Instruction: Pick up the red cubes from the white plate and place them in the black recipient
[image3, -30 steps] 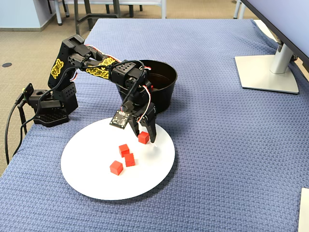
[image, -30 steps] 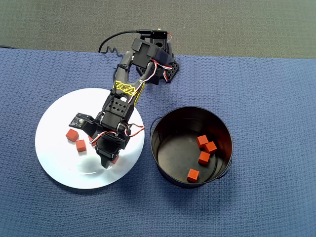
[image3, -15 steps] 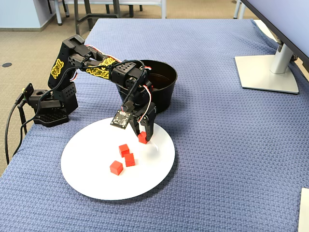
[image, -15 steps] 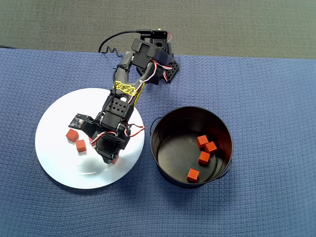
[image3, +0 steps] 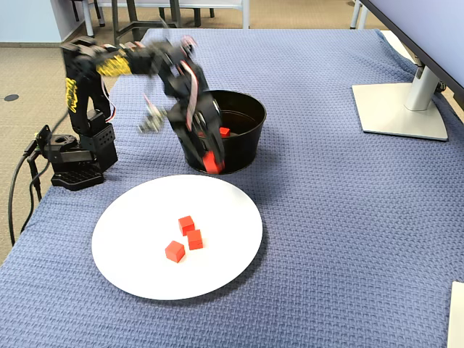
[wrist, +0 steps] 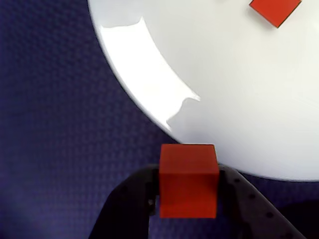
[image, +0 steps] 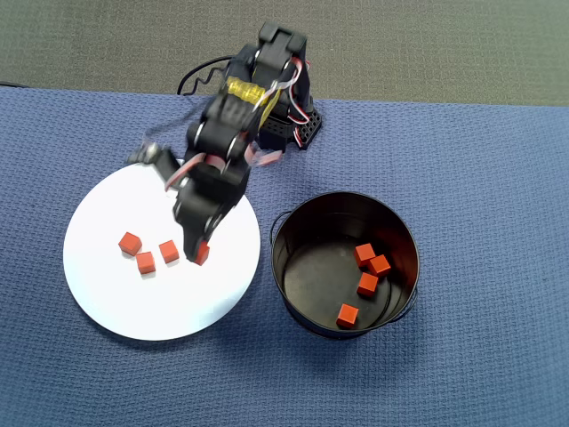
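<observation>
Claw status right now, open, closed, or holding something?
Claw: closed on one red cube, lifted above the white plate.

Red-orange cubes [image: 146,253], glossy white plate [image: 133,302], black pot [image: 302,276] with shiny inside, black pincer [wrist: 188,199], blue waffle-textured surface [image: 480,178], yellow patch on black arm [image: 244,93]

Blue woven cloth [image3: 348,203] covers the bench, evenly lit. Far right in the fixed view, a grey monitor stand [image3: 402,105]. Beyond the far edge, tan floor [image3: 29,65] and chair legs [image3: 130,14].
</observation>
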Robot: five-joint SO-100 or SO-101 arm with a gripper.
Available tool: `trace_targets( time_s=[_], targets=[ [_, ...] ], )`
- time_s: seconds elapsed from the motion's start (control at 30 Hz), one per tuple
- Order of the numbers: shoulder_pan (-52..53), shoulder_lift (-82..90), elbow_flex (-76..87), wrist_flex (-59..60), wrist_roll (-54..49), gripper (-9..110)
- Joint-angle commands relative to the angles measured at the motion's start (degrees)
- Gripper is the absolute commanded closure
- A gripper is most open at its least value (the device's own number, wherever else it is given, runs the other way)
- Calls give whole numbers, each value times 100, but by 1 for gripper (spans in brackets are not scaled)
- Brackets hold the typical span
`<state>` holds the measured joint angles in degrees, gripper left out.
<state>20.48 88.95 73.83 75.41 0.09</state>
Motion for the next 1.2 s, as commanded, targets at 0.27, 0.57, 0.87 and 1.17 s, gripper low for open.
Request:
trace_targets(
  time_s=[0.27, 0.57, 0.87, 1.17],
  targets=[
    [-2979, 2039, 1169, -79, 439, 102],
    [-3041, 1239, 870, -26, -580, 61],
    [-686, 967, 1371, -70, -3560, 62],
    [844, 237, 1811, -773, -4500, 66]
  ],
)
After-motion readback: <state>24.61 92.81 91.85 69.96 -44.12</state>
